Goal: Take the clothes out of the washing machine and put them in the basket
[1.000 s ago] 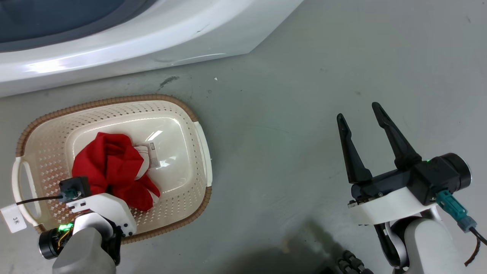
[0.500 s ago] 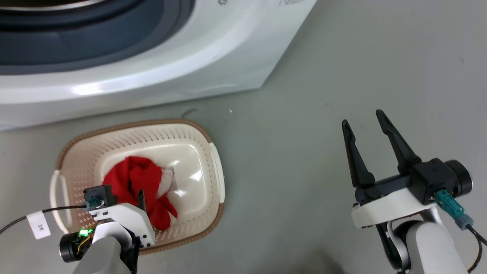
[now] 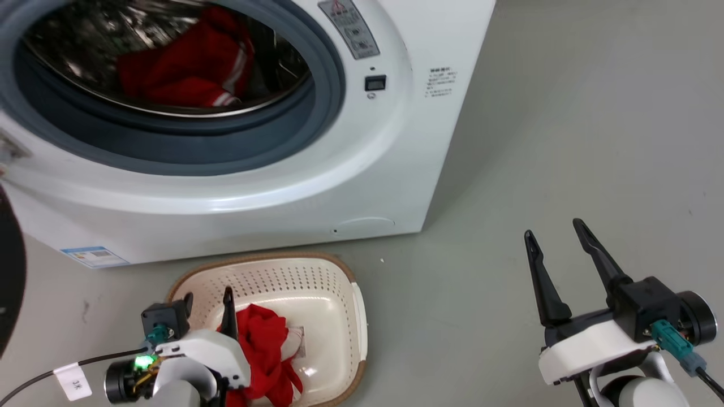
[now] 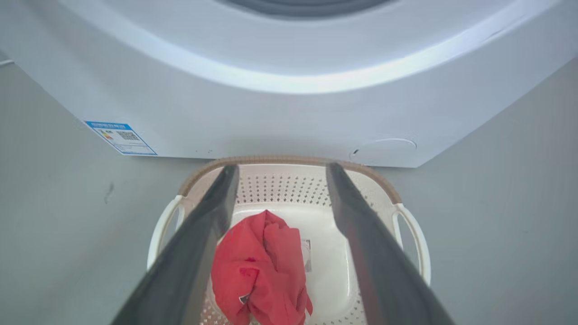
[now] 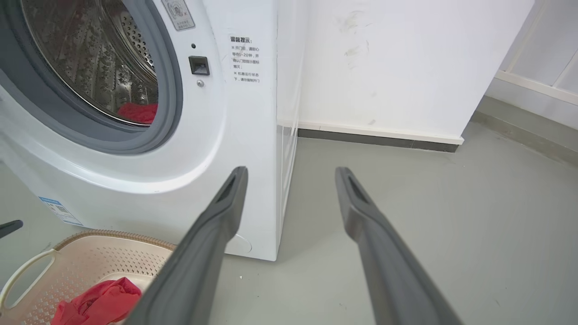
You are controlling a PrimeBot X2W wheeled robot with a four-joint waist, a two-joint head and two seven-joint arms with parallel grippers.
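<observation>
1. Clothes: a bundle of red fabric with white striped trim lies inside the perforated steel drum of the washing machine. It rests on the drum's lower part.
2. Garment: one more red piece lies crumpled on the base of the basket. It partly covers a paper label.
3. The basket stands on the grey floor directly in front of the machine, below the porthole and near the lower front panel. Its brown rim and white end handles are visible.
4. The machine's porthole stands open, with the grey rubber seal exposed all round. A blue-edged sticker sits low on the front panel, at the machine's left.
5. Left gripper: positioned above the near end of the basket, fingers pointing towards the machine. The fingers are spread wide and hold nothing. In the left wrist view the red garment lies below the gap between them.
6. Right gripper: well apart from the basket, to the right, over bare floor. The fingers are spread wide and hold nothing. In the right wrist view they point towards the machine's right front corner.
7. A white wall with a dark skirting strip stands behind the machine's right side.
</observation>
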